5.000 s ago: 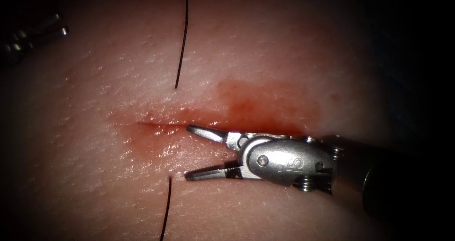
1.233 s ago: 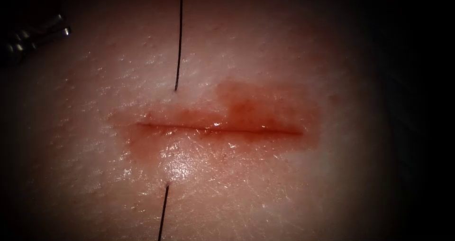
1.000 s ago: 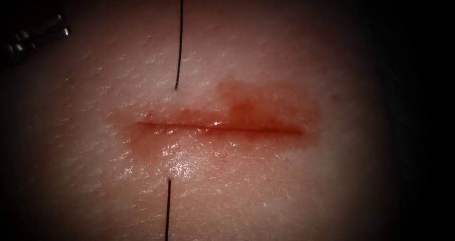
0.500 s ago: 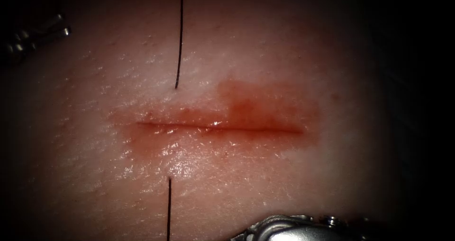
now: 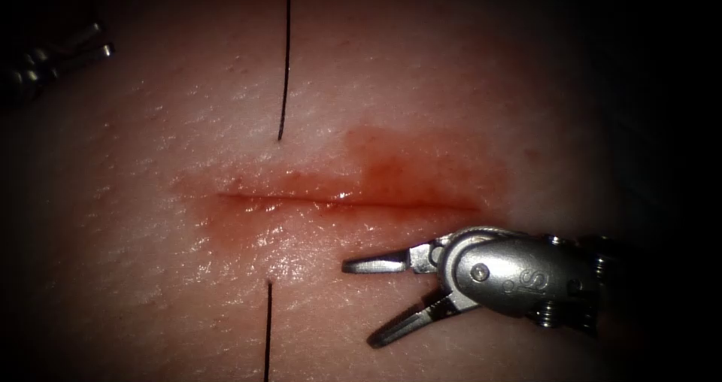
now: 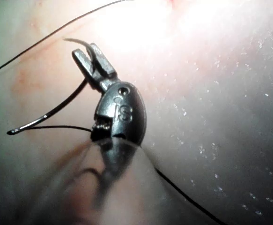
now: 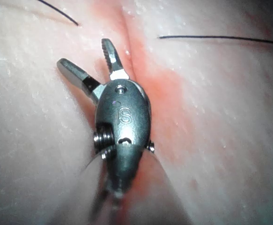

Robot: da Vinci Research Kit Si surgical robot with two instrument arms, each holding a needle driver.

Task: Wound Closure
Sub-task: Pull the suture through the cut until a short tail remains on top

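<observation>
The cut (image 5: 346, 201) runs across the tissue (image 5: 421, 81), ringed by red fluid. Black thread (image 5: 286, 59) enters the tissue above the cut's left part and comes out below it as a second strand (image 5: 268, 329). My right tool (image 5: 365, 303) lies just below the cut's right half, jaws open and holding nothing; the right wrist view shows the right tool (image 7: 84, 54) spread beside the cut (image 7: 129, 33). My left tool (image 5: 101, 40) sits at the far upper left. In its wrist view the left tool (image 6: 87, 51) is shut on the curved needle (image 6: 56, 110) nearer its tip, clear of the tissue.
Thread (image 6: 42, 38) trails over the tissue behind the left tool, and another strand (image 6: 188, 199) passes under its shaft. Two thread ends (image 7: 211, 37) lie on either side of the cut ahead of the right tool.
The right tool, open at the cut five seconds ago, left the endoscope view, then came back from the lower right edge and moved up and slightly right toward the cut. The left tool stayed put.
</observation>
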